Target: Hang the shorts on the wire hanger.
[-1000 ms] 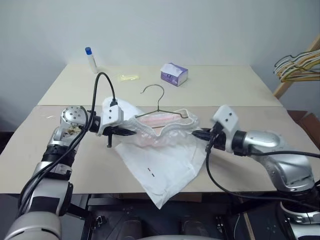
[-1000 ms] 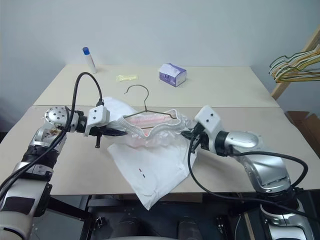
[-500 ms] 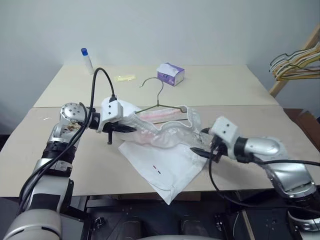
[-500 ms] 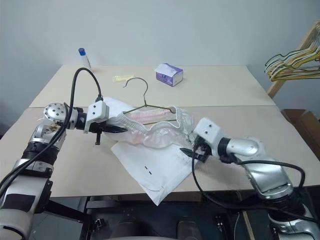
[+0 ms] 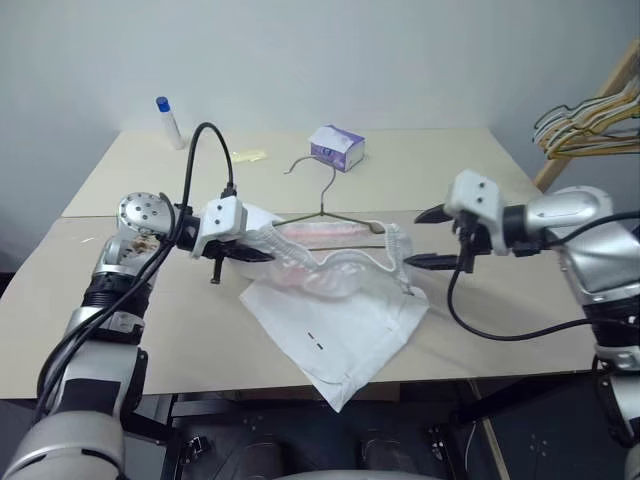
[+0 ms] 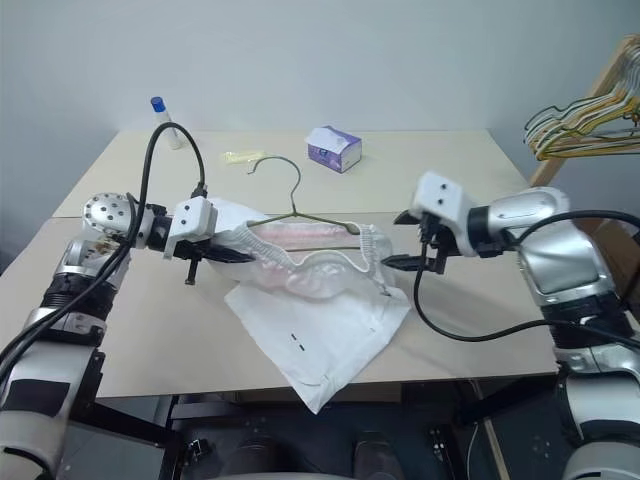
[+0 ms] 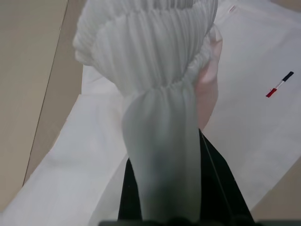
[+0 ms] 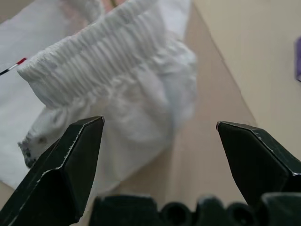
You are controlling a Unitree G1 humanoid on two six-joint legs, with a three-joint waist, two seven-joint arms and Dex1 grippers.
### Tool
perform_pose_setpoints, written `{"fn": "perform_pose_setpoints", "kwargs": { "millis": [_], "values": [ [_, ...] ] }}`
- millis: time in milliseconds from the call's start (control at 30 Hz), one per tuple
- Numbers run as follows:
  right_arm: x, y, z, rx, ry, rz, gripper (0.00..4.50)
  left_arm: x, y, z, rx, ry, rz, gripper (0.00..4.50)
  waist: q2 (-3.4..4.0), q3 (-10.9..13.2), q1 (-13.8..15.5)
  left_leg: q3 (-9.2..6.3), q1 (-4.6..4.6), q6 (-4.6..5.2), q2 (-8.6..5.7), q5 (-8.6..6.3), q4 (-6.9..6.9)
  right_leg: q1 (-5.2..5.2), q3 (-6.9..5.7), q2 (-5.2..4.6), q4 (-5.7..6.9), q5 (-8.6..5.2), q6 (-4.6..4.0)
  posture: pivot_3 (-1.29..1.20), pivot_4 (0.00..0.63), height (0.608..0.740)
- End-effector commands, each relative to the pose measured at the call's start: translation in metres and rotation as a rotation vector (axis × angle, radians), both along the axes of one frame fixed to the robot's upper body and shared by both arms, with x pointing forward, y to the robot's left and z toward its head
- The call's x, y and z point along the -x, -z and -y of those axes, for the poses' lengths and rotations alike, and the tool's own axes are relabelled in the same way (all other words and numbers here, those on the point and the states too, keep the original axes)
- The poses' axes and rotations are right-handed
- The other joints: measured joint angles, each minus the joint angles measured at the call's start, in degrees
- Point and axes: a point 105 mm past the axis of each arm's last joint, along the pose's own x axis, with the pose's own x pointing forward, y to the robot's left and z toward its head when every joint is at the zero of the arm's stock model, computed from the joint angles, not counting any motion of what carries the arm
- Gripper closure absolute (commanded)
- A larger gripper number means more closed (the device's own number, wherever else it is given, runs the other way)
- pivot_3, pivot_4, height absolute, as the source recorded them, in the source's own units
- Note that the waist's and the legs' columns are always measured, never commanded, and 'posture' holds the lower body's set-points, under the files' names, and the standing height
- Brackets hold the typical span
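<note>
Here, left gripper (image 5: 243, 255) jaws clamped on shorts (image 5: 335, 300) (waistband), right gripper (image 5: 432, 238) jaws apart.

Shorts (image 5: 340, 315): thin white cloth, matt; waistband gathered and ribbed. Hanger (image 5: 325, 200): thin bare metal wire, dull finish. Worktop (image 5: 480, 170): smooth, matt beige surface. Right gripper (image 6: 400, 240): matt black plastic fingers (image 8: 70, 165). Box (image 5: 336, 148) beyond the hanger: purple-and-white cardboard.
</note>
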Motion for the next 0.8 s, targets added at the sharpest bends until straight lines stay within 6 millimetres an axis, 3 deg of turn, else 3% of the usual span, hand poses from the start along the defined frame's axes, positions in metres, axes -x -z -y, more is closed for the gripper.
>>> {"fn": "perform_pose_setpoints", "kwargs": {
  "millis": [33,267,333,733,800],
  "values": [
    [-0.005,-0.006,-0.012,0.050,-0.064,0.052,0.02,-0.003,-0.014,0.006,0.012,0.026,0.057,4.40,0.00,0.0,0.1,0.01,-0.01,0.00,0.00,0.00,0.00,-0.01,0.01,0.00,0.02,0.00,0.00,0.01,0.000,0.740],
    [0.000,-0.003,-0.040,0.080,-0.152,0.035,0.02,-0.003,-0.010,0.010,-0.001,0.046,0.056,4.40,0.01,0.0,0.6,0.00,0.02,-0.02,0.00,0.01,0.04,-0.01,-0.02,-0.02,0.08,0.01,0.01,0.01,0.000,0.740],
    [0.002,0.003,-0.042,0.105,-0.160,0.025,0.38,-0.003,-0.009,0.011,-0.005,0.050,0.058,4.40,0.01,0.0,0.6,0.01,0.01,-0.02,-0.01,0.01,0.05,0.00,-0.02,-0.02,0.09,0.01,0.01,0.01,0.000,0.740],
    [-0.007,0.021,-0.042,0.176,-0.087,-0.024,4.28,-0.001,-0.008,0.015,-0.017,0.086,0.062,4.40,0.01,0.0,0.3,0.02,0.03,-0.02,-0.01,0.01,0.07,-0.01,-0.02,-0.02,0.49,0.00,0.01,-0.01,0.000,0.740],
    [-0.008,0.024,-0.039,0.183,-0.075,-0.032,4.49,-0.001,-0.009,0.015,-0.013,0.092,0.063,4.40,0.01,0.0,0.3,0.02,0.02,-0.02,-0.01,0.01,0.07,-0.01,-0.02,-0.02,0.48,0.00,0.01,-0.01,0.000,0.740]
  ]
}}
